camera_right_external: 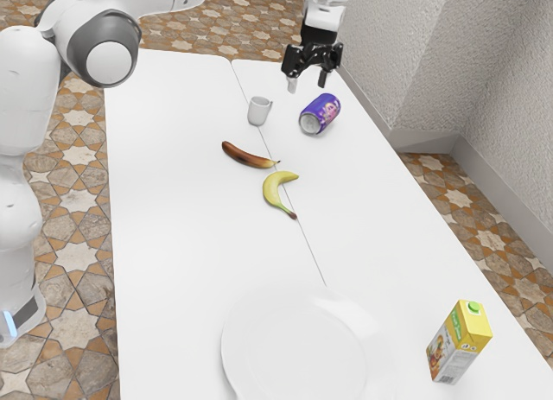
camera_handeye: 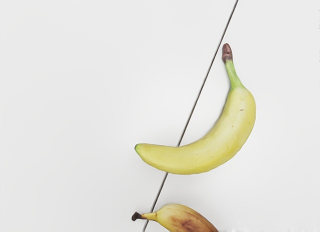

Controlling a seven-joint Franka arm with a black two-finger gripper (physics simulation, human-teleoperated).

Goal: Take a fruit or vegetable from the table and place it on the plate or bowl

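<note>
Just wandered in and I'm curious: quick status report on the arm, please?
Gripper open, empty, up by the soda can. Yellow banana lies on table, untouched. Nothing between it and plate.

A curved yellow banana (camera_right_external: 278,191) with a green stem and brown tip lies flat across the seam of the white worktop (camera_right_external: 173,210). A browned, overripe banana (camera_right_external: 246,155) lies just beside it at 10 o'clock, apart. The white plate (camera_right_external: 259,357) sits well apart at 6 o'clock, bare.
</note>
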